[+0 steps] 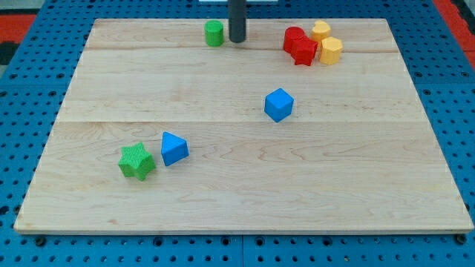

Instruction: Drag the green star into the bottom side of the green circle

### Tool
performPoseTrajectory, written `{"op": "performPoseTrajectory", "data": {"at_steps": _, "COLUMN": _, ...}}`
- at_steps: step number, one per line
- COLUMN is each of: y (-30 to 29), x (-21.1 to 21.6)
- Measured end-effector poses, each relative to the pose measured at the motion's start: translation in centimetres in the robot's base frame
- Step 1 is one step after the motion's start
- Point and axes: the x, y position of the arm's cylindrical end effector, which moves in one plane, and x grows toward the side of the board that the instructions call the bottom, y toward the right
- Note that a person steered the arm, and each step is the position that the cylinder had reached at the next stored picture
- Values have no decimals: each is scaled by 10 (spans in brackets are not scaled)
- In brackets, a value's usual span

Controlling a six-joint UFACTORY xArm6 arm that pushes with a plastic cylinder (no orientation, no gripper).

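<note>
The green star (136,162) lies at the view's lower left of the wooden board (245,193). The green circle (214,33), a short cylinder, stands near the view's top edge, left of centre. My tip (237,40) is down on the board just to the right of the green circle, close to it; whether they touch I cannot tell. The rod runs up out of the view's top. The star is far from both the tip and the circle.
A blue triangular block (174,148) lies just right of the green star. A blue cube (279,104) sits near the centre. At the top right, two red blocks (299,45) and two yellow blocks (327,44) cluster together.
</note>
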Motion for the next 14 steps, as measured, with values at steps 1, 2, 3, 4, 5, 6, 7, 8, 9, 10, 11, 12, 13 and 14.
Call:
{"op": "performPoseTrajectory", "data": {"at_steps": 1, "y": -12, "x": 103}}
{"op": "performPoseTrajectory", "data": {"at_steps": 2, "y": -13, "x": 206}}
{"op": "performPoseTrajectory", "data": {"at_steps": 3, "y": -68, "x": 295}}
{"op": "performPoseTrajectory", "data": {"at_steps": 4, "y": -130, "x": 345}}
{"op": "performPoseTrajectory", "data": {"at_steps": 5, "y": -180, "x": 312}}
{"op": "performPoseTrajectory", "data": {"at_steps": 6, "y": -205, "x": 272}}
{"op": "performPoseTrajectory", "data": {"at_steps": 7, "y": -196, "x": 276}}
{"op": "performPoseTrajectory", "data": {"at_steps": 8, "y": -184, "x": 293}}
{"op": "performPoseTrajectory", "data": {"at_steps": 9, "y": -155, "x": 265}}
{"op": "performPoseTrajectory", "data": {"at_steps": 10, "y": -155, "x": 229}}
{"op": "performPoseTrajectory", "data": {"at_steps": 11, "y": -155, "x": 187}}
{"op": "performPoseTrajectory", "data": {"at_steps": 12, "y": -154, "x": 150}}
{"op": "performPoseTrajectory", "data": {"at_steps": 13, "y": -137, "x": 136}}
{"op": "performPoseTrajectory", "data": {"at_steps": 14, "y": -105, "x": 125}}
